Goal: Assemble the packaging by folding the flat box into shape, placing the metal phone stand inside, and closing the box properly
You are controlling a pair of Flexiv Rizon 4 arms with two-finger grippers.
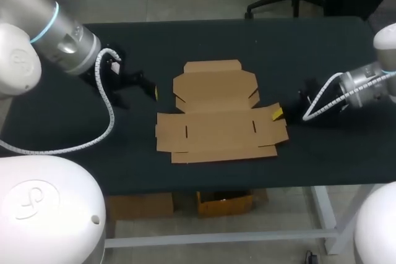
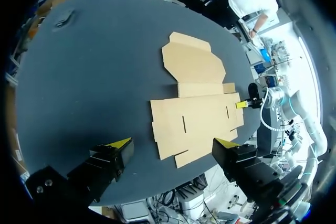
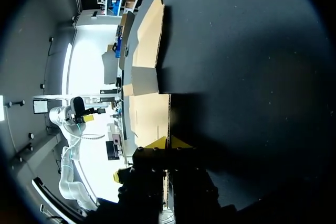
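Observation:
The flat brown cardboard box (image 1: 216, 115) lies unfolded in the middle of the black table (image 1: 309, 54). My left gripper (image 1: 153, 91) hovers just off the box's left side. In the left wrist view it (image 2: 172, 142) stands wide open, with the box (image 2: 199, 114) ahead of its fingers and nothing between them. My right gripper (image 1: 278, 113) is at the box's right flap. Its yellow tips (image 3: 168, 142) are pressed together at the edge of the cardboard (image 3: 149, 116). The metal phone stand lies near the table's far left corner.
The metal phone stand (image 2: 65, 19) lies near the table's far corner in the left wrist view. My right gripper (image 2: 244, 103) shows there at the box's far side. Cardboard boxes (image 1: 226, 202) sit on the floor under the table's front edge.

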